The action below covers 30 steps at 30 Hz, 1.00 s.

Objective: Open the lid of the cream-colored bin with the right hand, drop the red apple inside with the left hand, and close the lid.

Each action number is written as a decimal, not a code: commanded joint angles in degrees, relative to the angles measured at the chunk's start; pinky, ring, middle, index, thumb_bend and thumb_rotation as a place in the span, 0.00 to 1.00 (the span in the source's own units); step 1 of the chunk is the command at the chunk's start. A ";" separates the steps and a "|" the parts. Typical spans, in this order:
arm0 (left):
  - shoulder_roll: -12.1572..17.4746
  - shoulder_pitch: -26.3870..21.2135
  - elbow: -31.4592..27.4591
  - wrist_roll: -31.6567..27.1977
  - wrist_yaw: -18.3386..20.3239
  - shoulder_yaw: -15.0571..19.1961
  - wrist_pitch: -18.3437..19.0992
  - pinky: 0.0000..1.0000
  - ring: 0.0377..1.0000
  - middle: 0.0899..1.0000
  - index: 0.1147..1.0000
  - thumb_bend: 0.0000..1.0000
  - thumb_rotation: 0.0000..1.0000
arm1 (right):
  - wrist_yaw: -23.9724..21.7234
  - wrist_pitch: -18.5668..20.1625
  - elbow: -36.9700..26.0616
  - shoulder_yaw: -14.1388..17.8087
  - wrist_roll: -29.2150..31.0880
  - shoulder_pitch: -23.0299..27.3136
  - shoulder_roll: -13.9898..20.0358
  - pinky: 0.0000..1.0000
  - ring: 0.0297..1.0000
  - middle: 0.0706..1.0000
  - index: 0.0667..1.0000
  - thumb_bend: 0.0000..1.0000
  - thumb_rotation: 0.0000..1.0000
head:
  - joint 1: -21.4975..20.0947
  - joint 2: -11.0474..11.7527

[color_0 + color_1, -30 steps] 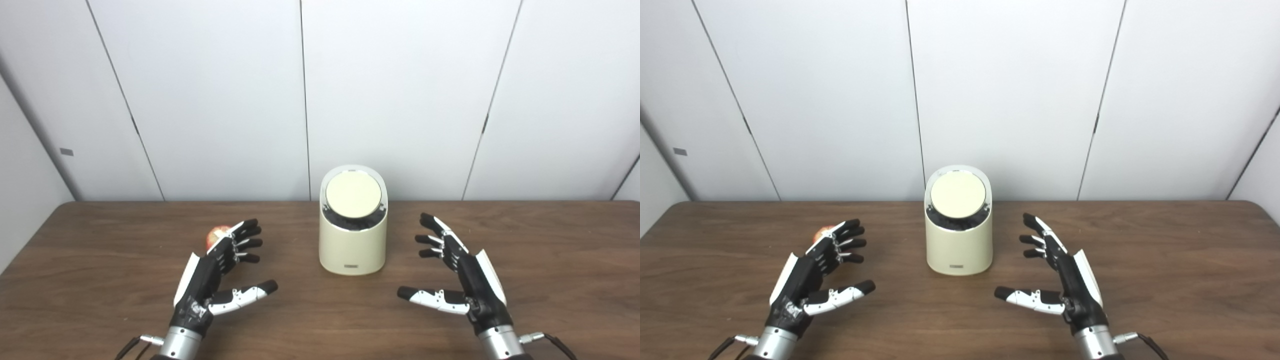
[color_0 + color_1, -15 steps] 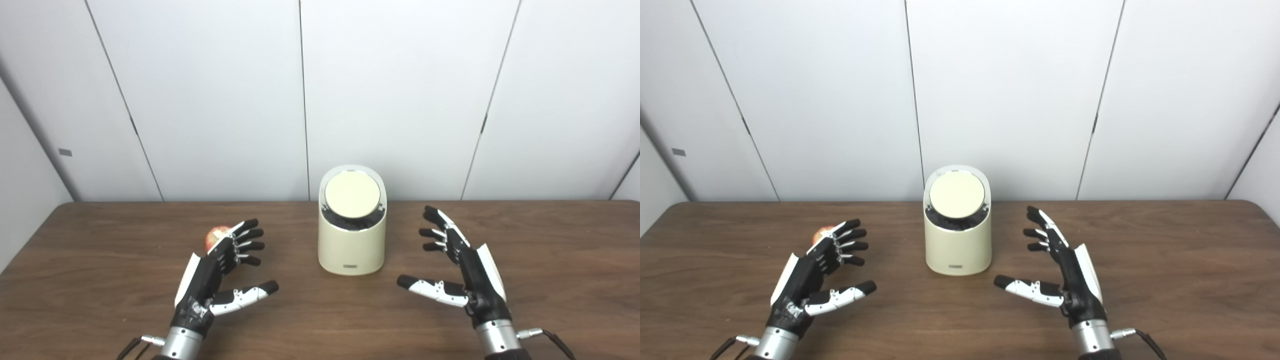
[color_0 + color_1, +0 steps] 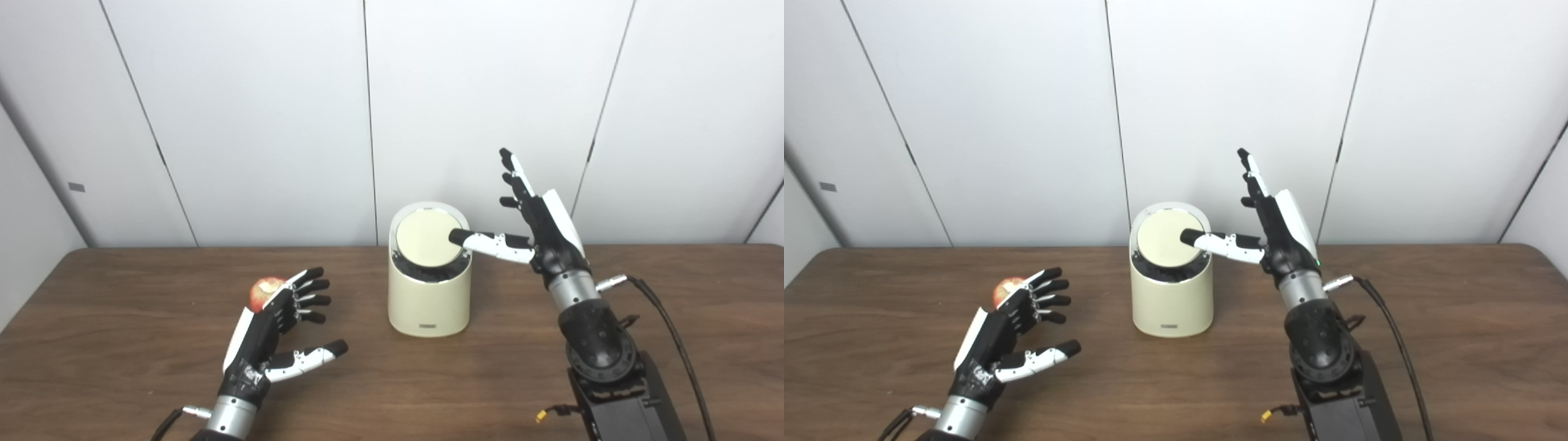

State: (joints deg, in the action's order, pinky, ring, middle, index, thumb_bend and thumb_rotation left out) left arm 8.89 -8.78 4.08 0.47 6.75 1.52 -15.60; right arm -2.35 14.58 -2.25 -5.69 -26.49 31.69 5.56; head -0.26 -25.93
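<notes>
**Thumb at the lid, apple waiting**

Left of the cream-colored bin, the red apple sits on the wooden table, just behind the fingertips of the left hand, which is spread and empty. The bin stands at centre, its round lid apparently down and tilted toward the camera. Right of the bin, the raised right hand holds nothing, fingers splayed upward, thumb reaching leftward over the lid's right edge; contact cannot be confirmed. The right hand is the nearer to the lid.
</notes>
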 commanded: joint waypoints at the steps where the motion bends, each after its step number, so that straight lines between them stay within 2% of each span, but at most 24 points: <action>1: 0.33 -2.02 -0.52 0.31 -0.45 -0.02 -2.12 0.64 0.74 0.80 0.86 0.80 0.12 | 0.52 0.58 -0.71 -0.30 -1.30 4.33 0.72 0.77 0.95 1.00 1.00 0.93 0.48 | 0.00 -0.04; 7: -0.02 -2.10 -0.66 -0.07 -0.53 -0.03 -1.88 0.65 0.74 0.80 0.85 0.79 0.10 | 1.78 1.32 2.77 -2.24 -5.01 8.12 1.38 0.75 0.92 0.98 1.00 0.92 0.44 | 0.63 -0.07; 13: -0.34 -2.46 -0.09 0.23 -0.68 -0.18 -2.03 0.63 0.73 0.79 0.85 0.79 0.09 | 2.71 1.92 5.27 -5.37 -10.40 10.32 2.31 0.75 0.93 0.98 0.98 0.91 0.43 | 0.77 -0.03; 16: -0.59 -2.60 -0.28 0.49 -0.82 -0.30 -1.89 0.63 0.73 0.79 0.85 0.78 0.09 | 2.80 1.72 5.87 -6.62 -12.53 10.83 2.83 0.83 0.97 1.00 0.98 0.92 0.39 | 0.91 -0.03; 22: -0.96 -2.62 -0.72 1.03 -1.26 -0.41 -2.25 0.62 0.72 0.79 0.84 0.75 0.10 | 4.28 0.38 7.38 -9.34 -17.18 11.31 4.46 0.93 0.99 1.00 0.98 0.96 0.36 | 1.04 -0.17; 30: -1.11 -2.53 -1.59 1.08 -1.41 -0.46 -1.51 0.63 0.73 0.79 0.84 0.75 0.11 | 5.47 -0.43 8.49 -11.26 -20.17 11.56 5.49 0.96 0.98 1.00 0.97 0.98 0.34 | 1.43 -0.64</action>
State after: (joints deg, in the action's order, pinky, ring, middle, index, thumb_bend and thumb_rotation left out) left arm 7.71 -9.12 4.50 1.01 6.16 1.04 -15.65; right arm 1.81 15.85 7.13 -16.99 -45.61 39.75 10.67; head 1.14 -26.54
